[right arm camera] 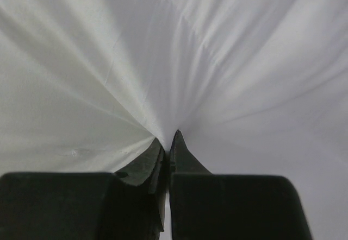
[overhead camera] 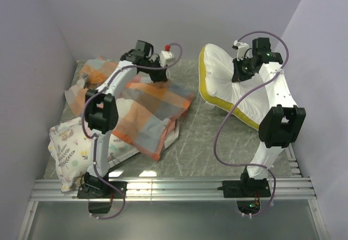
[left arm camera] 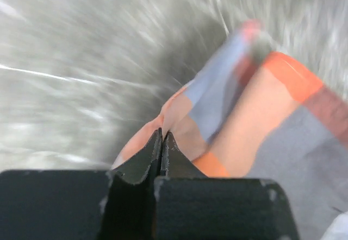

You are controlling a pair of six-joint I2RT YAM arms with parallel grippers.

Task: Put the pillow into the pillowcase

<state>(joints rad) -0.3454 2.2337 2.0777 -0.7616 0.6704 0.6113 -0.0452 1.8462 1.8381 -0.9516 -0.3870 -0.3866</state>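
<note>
The checked orange, peach and grey-blue pillowcase (overhead camera: 147, 107) lies spread at the left of the table. My left gripper (overhead camera: 161, 77) is at its far right corner, shut on a fold of the pillowcase (left arm camera: 217, 109); the jaws (left arm camera: 162, 137) are pressed together in a blurred wrist view. The cream-white pillow (overhead camera: 228, 82) with a yellow band stands tilted at the right back. My right gripper (overhead camera: 237, 71) is shut on a pinch of the pillow (right arm camera: 163, 61), whose cloth puckers into the closed jaws (right arm camera: 169, 138).
A white pillow printed with flowers and deer (overhead camera: 76, 150) lies under the pillowcase at the front left. A small white device with a red knob (overhead camera: 169, 55) is mounted on my left gripper. Lilac walls close in left, back and right. A metal rail (overhead camera: 174, 188) runs along the near edge.
</note>
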